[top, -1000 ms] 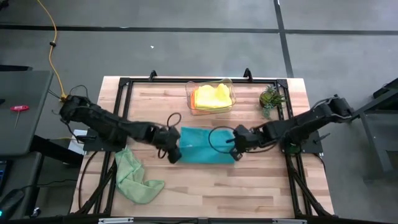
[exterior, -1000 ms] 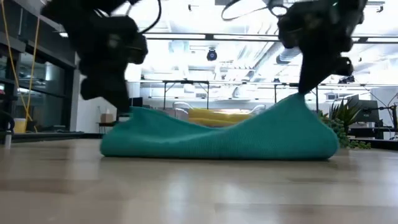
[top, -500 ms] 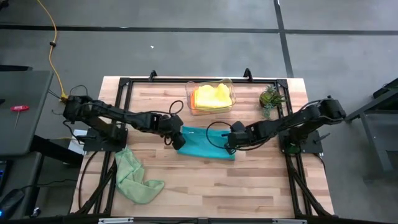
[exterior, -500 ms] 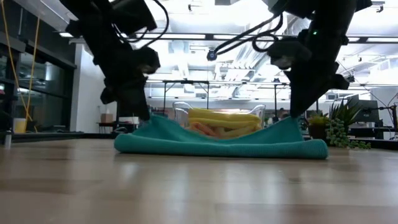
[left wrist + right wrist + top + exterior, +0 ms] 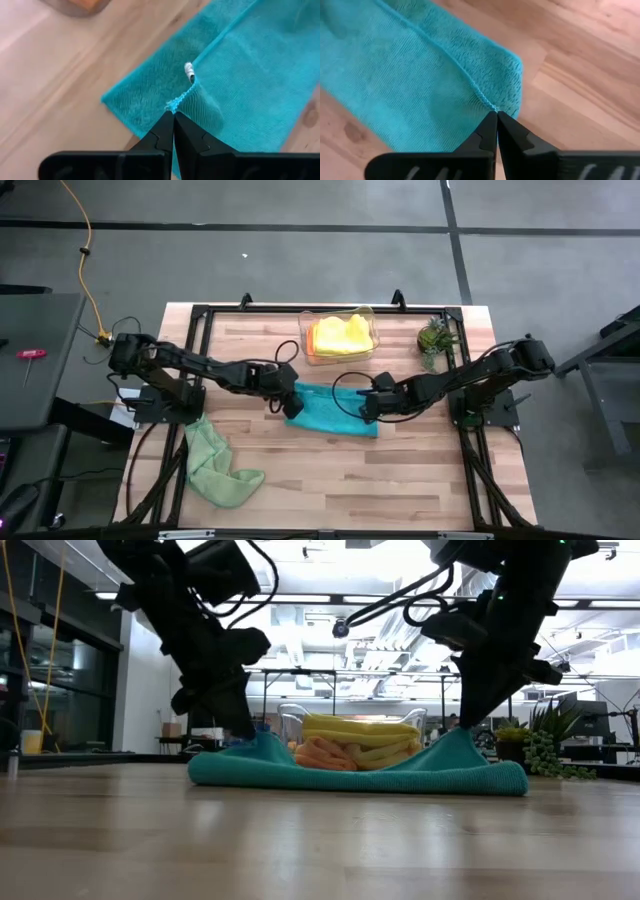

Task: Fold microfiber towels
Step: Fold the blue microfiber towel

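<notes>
High view: the teal-blue towel lies near the middle of the table, folded over on itself into a band running left to right. The left gripper sits at the towel's left end and the right gripper at its right end, with both arms reaching inward from the table's 2 sides.

Left wrist view: the left gripper has its 2 fingers pressed together, pinching the corner of the upper layer of the teal-blue towel. A small white tag shows at the edge just beyond the pinch point.

Right wrist view: the right gripper likewise has its fingers together, clamped on the hemmed edge of the teal-blue towel at the corner where the upper layer meets the lower one.

Low view: both pinched corners stand slightly raised while the rest of the towel rests flat on the wood.

Behind the towel, a clear plastic bin holds yellow towels with an orange towel at one side. A small potted plant stands near the bin, toward the right. A light green towel lies crumpled near the table's front left corner, well apart from both grippers.
</notes>
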`<state>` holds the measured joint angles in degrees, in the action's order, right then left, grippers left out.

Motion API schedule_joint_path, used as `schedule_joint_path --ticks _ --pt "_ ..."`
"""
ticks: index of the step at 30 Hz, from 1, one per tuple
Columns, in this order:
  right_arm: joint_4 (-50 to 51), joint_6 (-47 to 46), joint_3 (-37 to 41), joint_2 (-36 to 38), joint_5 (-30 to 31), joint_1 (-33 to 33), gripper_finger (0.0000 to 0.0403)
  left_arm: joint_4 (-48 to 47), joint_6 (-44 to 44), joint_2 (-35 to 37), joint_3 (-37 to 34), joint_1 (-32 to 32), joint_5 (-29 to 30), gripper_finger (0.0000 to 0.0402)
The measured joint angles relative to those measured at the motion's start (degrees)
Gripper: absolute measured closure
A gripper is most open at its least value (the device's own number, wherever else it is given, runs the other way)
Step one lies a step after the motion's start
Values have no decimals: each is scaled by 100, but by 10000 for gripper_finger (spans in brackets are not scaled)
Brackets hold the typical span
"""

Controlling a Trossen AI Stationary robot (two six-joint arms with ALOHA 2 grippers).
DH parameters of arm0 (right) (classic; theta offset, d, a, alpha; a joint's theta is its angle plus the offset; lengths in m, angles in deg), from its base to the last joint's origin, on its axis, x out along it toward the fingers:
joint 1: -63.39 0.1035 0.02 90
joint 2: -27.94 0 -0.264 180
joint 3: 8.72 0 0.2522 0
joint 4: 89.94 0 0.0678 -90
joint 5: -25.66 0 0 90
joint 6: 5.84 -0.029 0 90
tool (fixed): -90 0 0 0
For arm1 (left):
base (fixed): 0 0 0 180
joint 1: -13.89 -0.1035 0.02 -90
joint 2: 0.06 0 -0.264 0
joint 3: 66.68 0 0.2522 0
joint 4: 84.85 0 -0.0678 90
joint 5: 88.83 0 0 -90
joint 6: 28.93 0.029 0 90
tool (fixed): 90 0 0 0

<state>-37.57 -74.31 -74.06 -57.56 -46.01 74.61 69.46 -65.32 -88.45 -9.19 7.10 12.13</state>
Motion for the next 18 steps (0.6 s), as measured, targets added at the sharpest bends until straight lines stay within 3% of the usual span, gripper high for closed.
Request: schedule_joint_path --ticks 18 --pt "302 -360 0 9 572 4 403 -155 -91 108 -1 19 970 401"
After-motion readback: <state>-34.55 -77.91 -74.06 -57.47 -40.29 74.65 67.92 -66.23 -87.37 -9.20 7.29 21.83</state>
